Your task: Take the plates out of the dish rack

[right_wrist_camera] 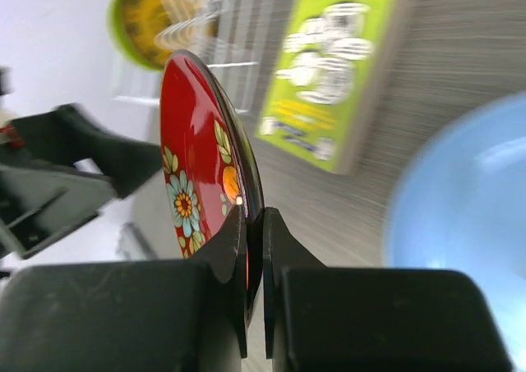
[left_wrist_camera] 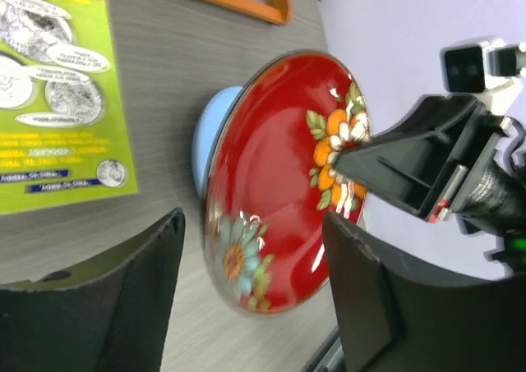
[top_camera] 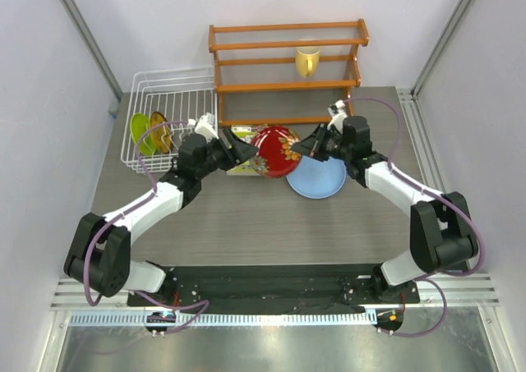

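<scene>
1. Fingers (right_wrist_camera: pixel 230 253) of the right gripper (right_wrist_camera: pixel 254 224) are pinching the dark red plate (top_camera: pixel 275 150) by its rim, above the table (top_camera: pixel 246 216).
2. Left gripper (top_camera: pixel 240 150) is hovering, fingers spread, at its opposite edge.
3. Lime green plate (top_camera: pixel 140 132) and yellow-orange plate (top_camera: pixel 158 130) are standing in the dish rack (top_camera: pixel 168 84).

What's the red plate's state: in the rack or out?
Out: the right end effector pinches the red plate on edge, away from the dish rack.

The dark red plate (left_wrist_camera: pixel 271 183) carries orange, white and blue flowers; the light blue plate (top_camera: pixel 320 181) is plain; the booklet (left_wrist_camera: pixel 57 101) is lime green.
</scene>
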